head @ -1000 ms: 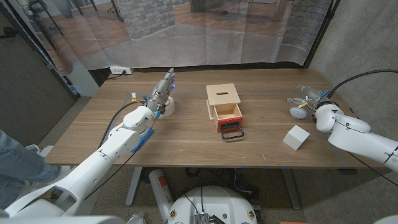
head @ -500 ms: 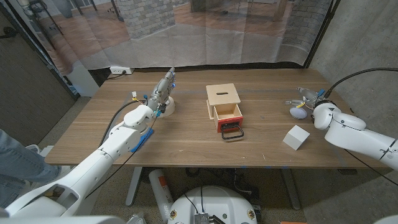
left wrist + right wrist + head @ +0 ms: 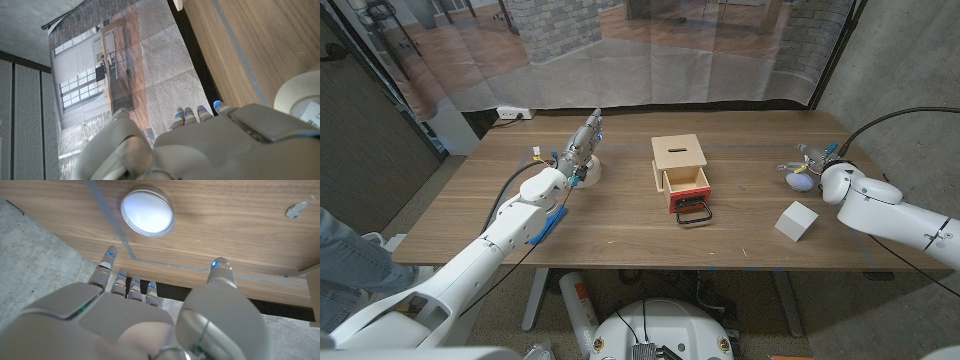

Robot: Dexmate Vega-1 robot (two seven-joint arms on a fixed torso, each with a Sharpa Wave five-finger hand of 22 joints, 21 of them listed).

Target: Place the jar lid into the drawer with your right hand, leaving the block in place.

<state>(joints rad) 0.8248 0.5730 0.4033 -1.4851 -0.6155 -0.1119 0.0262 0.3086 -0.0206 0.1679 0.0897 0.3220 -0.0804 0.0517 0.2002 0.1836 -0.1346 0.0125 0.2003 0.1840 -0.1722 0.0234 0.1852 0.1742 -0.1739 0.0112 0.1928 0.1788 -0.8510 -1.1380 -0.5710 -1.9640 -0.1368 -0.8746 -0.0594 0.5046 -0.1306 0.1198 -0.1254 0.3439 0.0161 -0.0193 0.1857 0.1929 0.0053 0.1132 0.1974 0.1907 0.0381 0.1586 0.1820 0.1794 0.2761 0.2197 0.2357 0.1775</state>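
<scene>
The jar lid (image 3: 801, 182) is a round silvery-white disc lying on the right part of the wooden table (image 3: 620, 225); it also shows as the lid (image 3: 147, 217). My right hand (image 3: 809, 160) hovers just behind it, fingers (image 3: 107, 261) spread and holding nothing. The white block (image 3: 796, 221) sits nearer the front edge, apart from the hand. At the table's middle stands a small wooden box (image 3: 678, 155) with its red-fronted drawer (image 3: 688, 190) pulled out, black handle (image 3: 694, 214) forward. My left hand (image 3: 582, 145) stands with straight fingers at the left, holding nothing.
A white round roll (image 3: 589, 171) sits right beside my left hand, seen too as the roll (image 3: 300, 92). A printed backdrop hangs behind the table's far edge. The table's right edge lies close past the lid. A person's leg shows at the picture's left edge.
My right forearm has swung slightly inward and the hand has edged a little closer over the lid. The lid, block, drawer and left hand have stayed put.
</scene>
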